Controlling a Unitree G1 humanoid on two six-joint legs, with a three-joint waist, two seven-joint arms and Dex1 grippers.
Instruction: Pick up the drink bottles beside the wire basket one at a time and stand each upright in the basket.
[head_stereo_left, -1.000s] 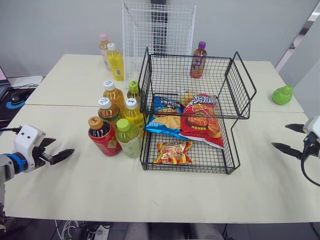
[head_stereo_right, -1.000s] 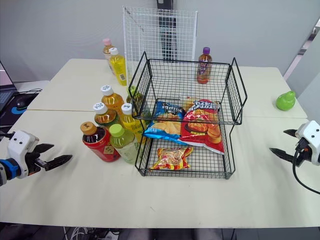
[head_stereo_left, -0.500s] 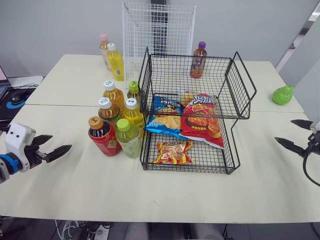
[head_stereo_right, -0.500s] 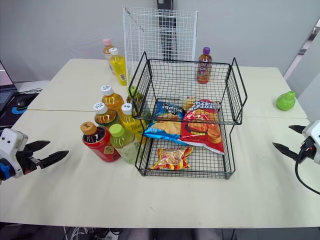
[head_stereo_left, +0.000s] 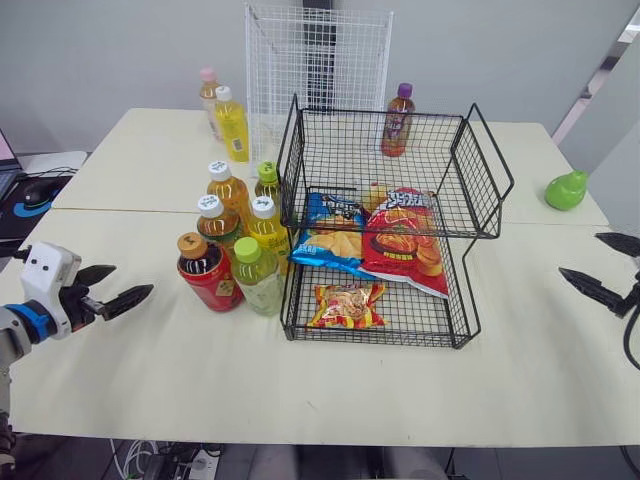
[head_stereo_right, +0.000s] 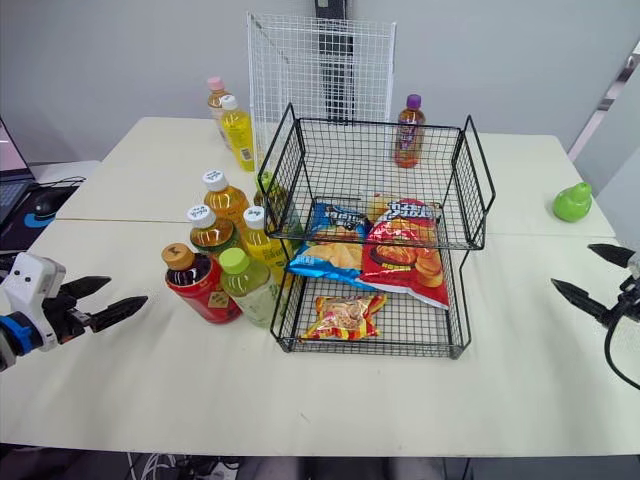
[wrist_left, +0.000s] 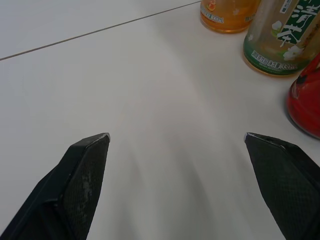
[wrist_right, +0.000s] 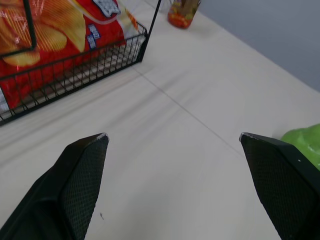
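Observation:
A black two-tier wire basket (head_stereo_left: 481, 172) stands mid-table. Crowded against its left side are several upright drink bottles: a red one with a brown cap (head_stereo_left: 205, 272), a pale green tea bottle (head_stereo_left: 258, 278), and amber and yellow ones (head_stereo_left: 228, 188) behind them. A yellow bottle (head_stereo_left: 231, 123) and a pink-capped one (head_stereo_left: 207, 90) stand farther back. A purple-capped bottle (head_stereo_left: 397, 120) stands behind the basket. My left gripper (head_stereo_left: 131, 281) is open and empty, left of the red bottle (wrist_left: 305, 102). My right gripper (head_stereo_left: 580, 255) is open and empty, right of the basket.
Snack bags lie in the basket: a blue one (head_stereo_left: 330, 235), a red one (head_stereo_left: 405, 240) and a small one (head_stereo_left: 345, 305) on the lower tier. A white wire grid panel (head_stereo_left: 317, 70) stands behind the basket. A green pear-shaped object (head_stereo_left: 565, 190) sits at the far right.
My left gripper drew back to the left, then came slightly right again toward the bottles. My right gripper drifted right, away from the basket. Both stayed open.

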